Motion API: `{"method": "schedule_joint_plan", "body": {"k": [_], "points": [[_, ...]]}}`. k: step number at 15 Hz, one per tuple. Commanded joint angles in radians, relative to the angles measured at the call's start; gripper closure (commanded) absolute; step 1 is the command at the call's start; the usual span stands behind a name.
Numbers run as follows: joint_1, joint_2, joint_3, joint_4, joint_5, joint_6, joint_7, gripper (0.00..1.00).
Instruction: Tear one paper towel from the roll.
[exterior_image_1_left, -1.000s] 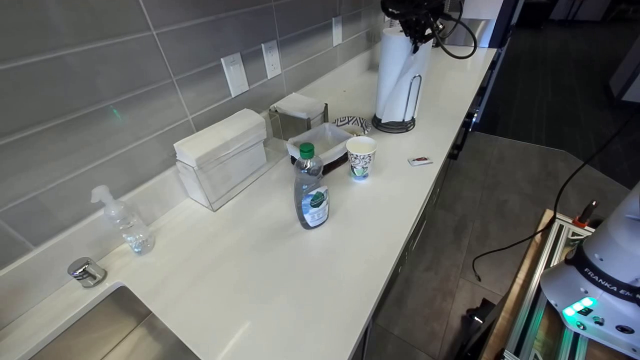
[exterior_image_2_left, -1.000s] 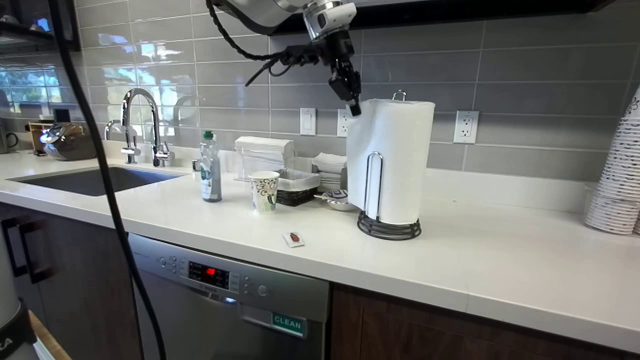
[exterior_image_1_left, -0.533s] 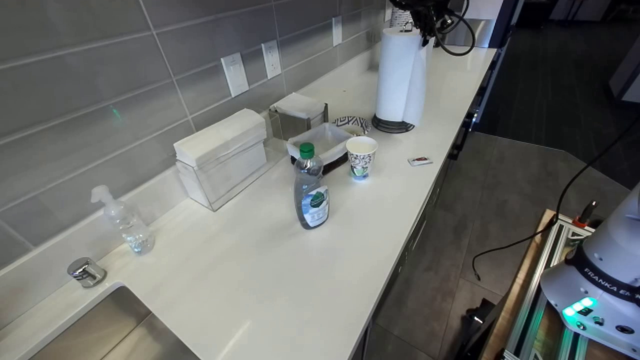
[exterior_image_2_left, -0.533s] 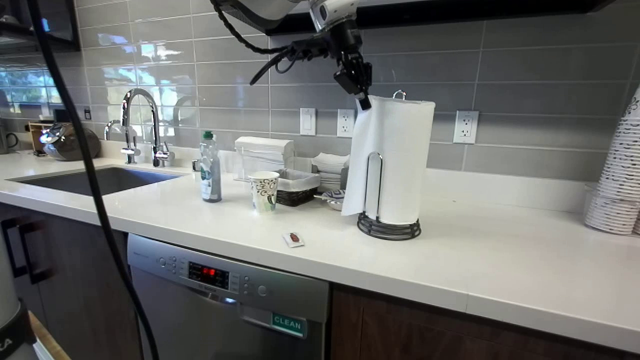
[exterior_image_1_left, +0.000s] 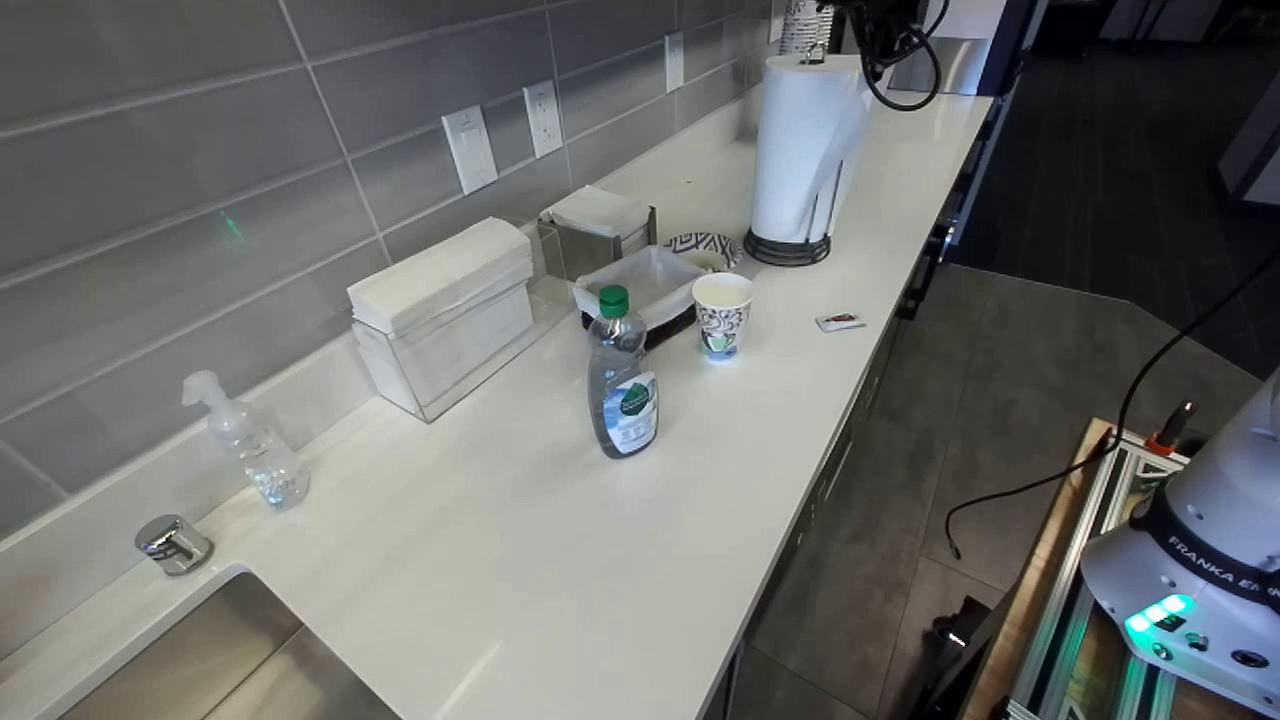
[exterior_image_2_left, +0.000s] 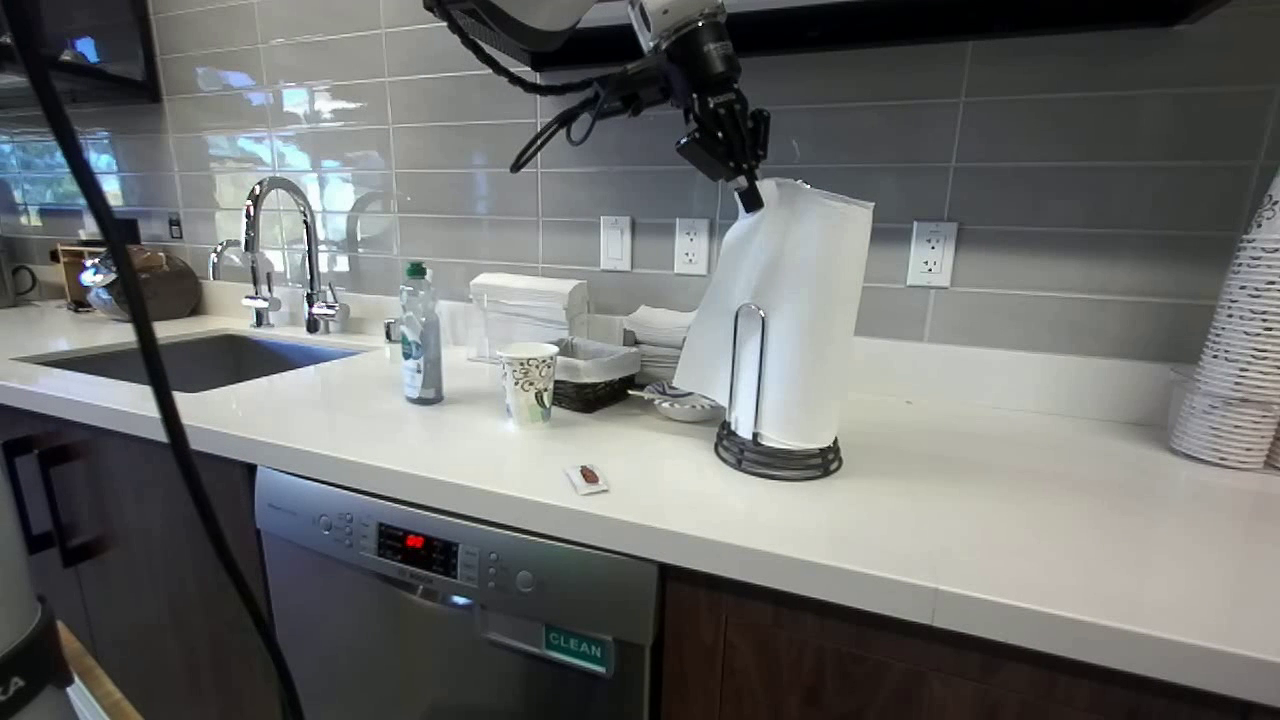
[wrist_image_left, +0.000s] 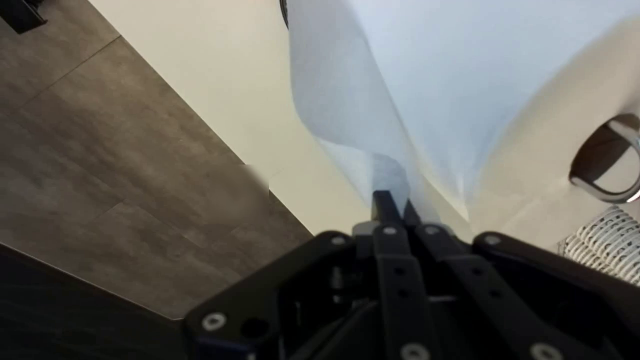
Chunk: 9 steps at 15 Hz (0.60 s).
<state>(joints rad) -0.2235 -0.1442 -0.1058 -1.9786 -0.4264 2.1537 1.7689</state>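
Observation:
The roll (exterior_image_1_left: 790, 150) stands upright on its wire holder with a dark round base (exterior_image_2_left: 778, 458). My gripper (exterior_image_2_left: 750, 196) is at the roll's upper edge, tilted, with its fingertips shut on the top corner of the paper towel (exterior_image_2_left: 712, 335). In that exterior view, the sheet slants out to the side of the roll and its lower corner hangs free. Seen from the wrist, the gripper (wrist_image_left: 396, 202) pinches the bunched sheet (wrist_image_left: 345, 85), which folds over beside the roll's top (wrist_image_left: 535, 195). Whether any perforation has parted cannot be made out.
Nearby on the counter are a patterned paper cup (exterior_image_2_left: 528, 382), a lined basket (exterior_image_2_left: 594, 372), a bowl (exterior_image_2_left: 680, 402) and a small packet (exterior_image_2_left: 586, 479). A soap bottle (exterior_image_1_left: 623, 380) stands farther off. Stacked cups (exterior_image_2_left: 1230, 340) rise at the far end. The wire side arm (exterior_image_2_left: 748, 370) hugs the roll.
My gripper has swept across the roll's upper edge, away from the wall, rising slightly with the sheet in its grip. The sheet's top has lifted and its lower corner has swung outward.

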Motion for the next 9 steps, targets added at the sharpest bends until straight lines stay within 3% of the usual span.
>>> {"method": "schedule_joint_plan", "body": {"k": [1, 9], "points": [[-0.010, -0.036, -0.002, -0.036, -0.035, -0.002, 0.102, 1.00], [-0.068, -0.084, -0.030, -0.063, -0.056, -0.010, 0.260, 1.00]]}}
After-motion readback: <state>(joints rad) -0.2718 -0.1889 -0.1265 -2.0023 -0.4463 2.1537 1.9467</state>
